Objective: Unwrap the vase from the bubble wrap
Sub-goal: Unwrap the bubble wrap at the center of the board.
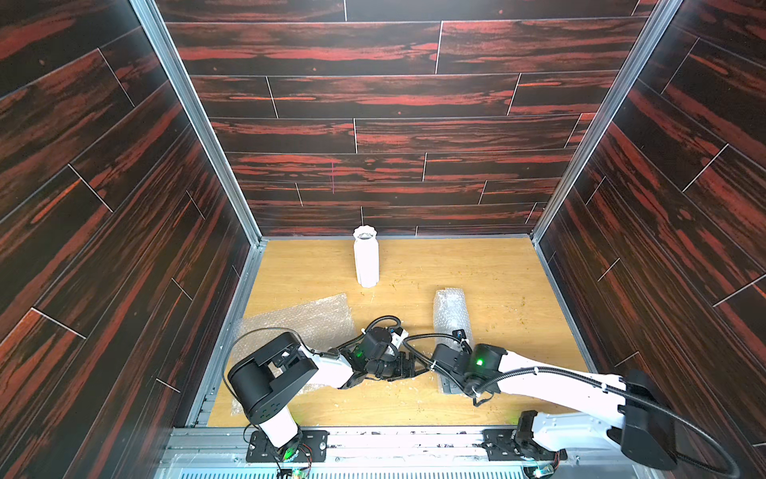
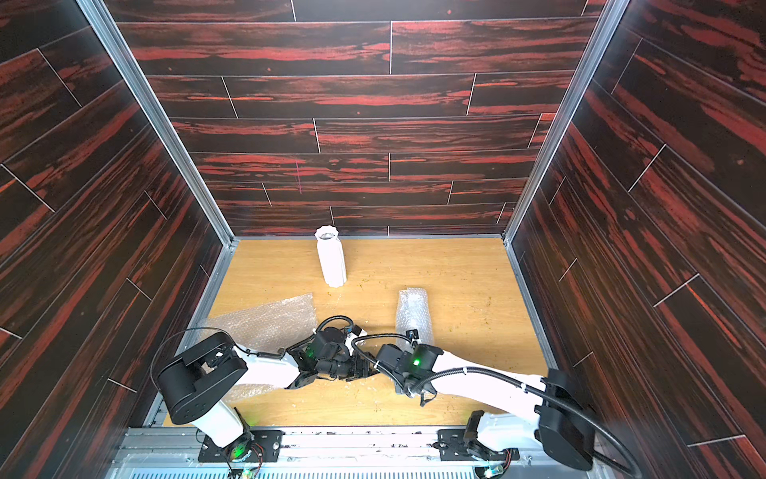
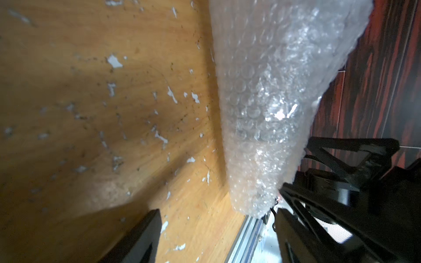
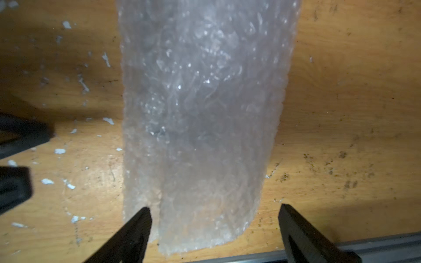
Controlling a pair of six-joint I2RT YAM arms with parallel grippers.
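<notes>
A white ribbed vase [image 1: 366, 259] stands upright and bare near the back wall. One sheet of bubble wrap [image 1: 306, 319] lies flat at the left, partly under my left arm. Another piece is a roll [image 1: 449, 313] lying on the floor at the right; I cannot tell whether anything is inside it. My right gripper [image 4: 214, 227] is open and straddles the roll's near end [image 4: 200, 136], one finger over its edge, the other apart from it. My left gripper [image 3: 216, 239] is open beside that same end [image 3: 250, 136], with the roll's tip showing between its fingers.
Small white flecks and dirt [image 3: 114, 61] litter the wooden floor [image 1: 497, 282]. A metal rail [image 1: 414, 435] runs along the front edge, close to both grippers. Dark wood-patterned walls [image 1: 373, 166] close in the back and both sides.
</notes>
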